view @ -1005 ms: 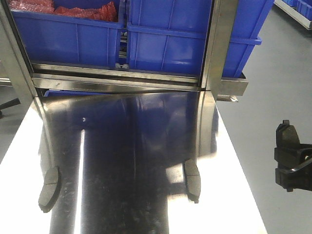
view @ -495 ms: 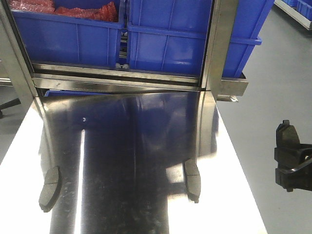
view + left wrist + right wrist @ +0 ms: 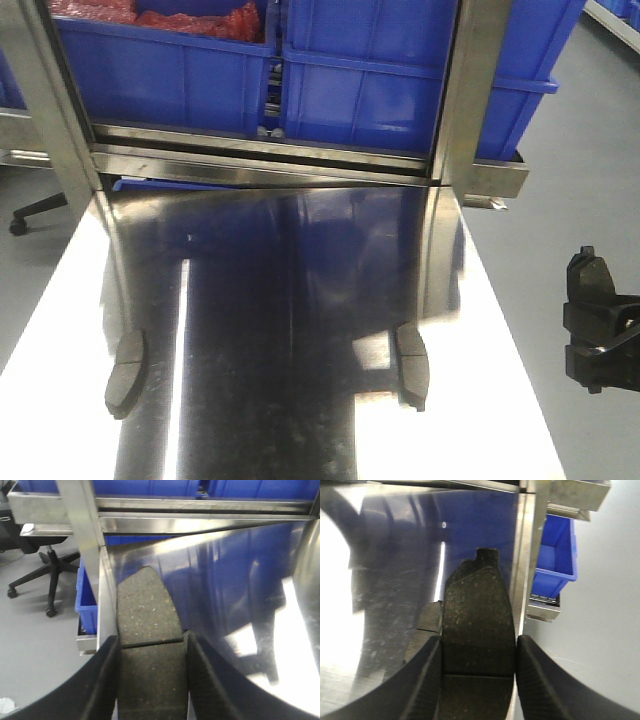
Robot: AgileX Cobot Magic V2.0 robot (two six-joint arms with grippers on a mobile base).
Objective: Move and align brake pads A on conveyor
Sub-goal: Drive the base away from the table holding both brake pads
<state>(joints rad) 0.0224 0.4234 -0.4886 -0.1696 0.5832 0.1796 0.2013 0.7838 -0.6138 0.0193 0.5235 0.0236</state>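
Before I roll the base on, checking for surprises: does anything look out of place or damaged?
Nothing spilled or damaged. Oddly, no conveyor shows: the left tool holds the left brake pad and the right tool the right brake pad by the steel table edges.

Two brake pads A (image 3: 149, 645) (image 3: 479, 630) sit clamped between fingers (image 3: 102, 680).

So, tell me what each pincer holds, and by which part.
The left pincer clamps one brake pad by its long side edges, around the groove; the right pincer holds another brake pad the same way.
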